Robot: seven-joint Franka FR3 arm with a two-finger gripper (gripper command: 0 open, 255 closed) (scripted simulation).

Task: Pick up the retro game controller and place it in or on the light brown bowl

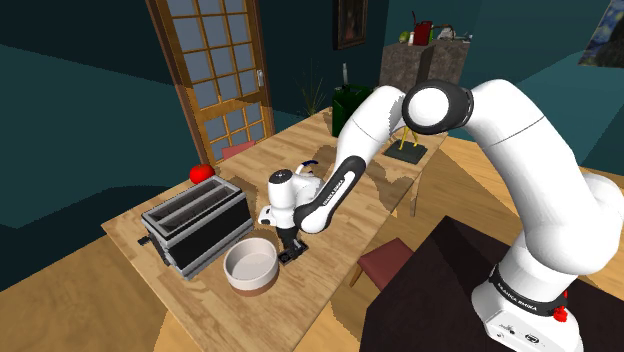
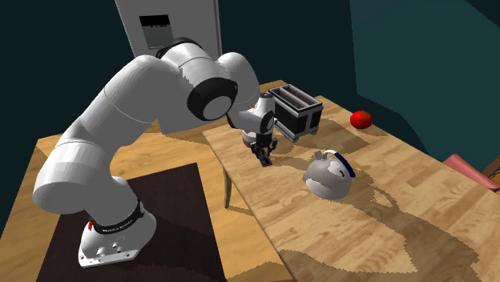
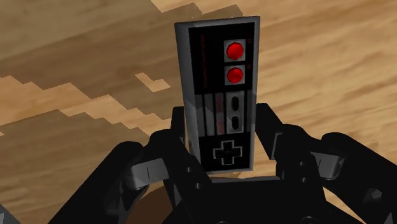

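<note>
Over a wooden table [image 1: 290,300], the black gripper [image 3: 221,127] clamps the grey retro game controller [image 3: 218,76] by its cross-pad end, with two red buttons showing and its lettering unreadable. The shoulder view shows a pale bowl [image 1: 250,266] just beside the gripper, next to a toaster [image 1: 195,225] — the second exterior view shows a white kettle [image 2: 328,175].

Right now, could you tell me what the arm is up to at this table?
The white arm's black tool has its two fingers clasped on the sides of the grey retro game controller, the one with two red buttons. It is low over the wooden table, just beside the light brown bowl, which stands next to a toaster. The controller is not in the bowl yet; whether it is off the tabletop, I cannot tell.
</note>
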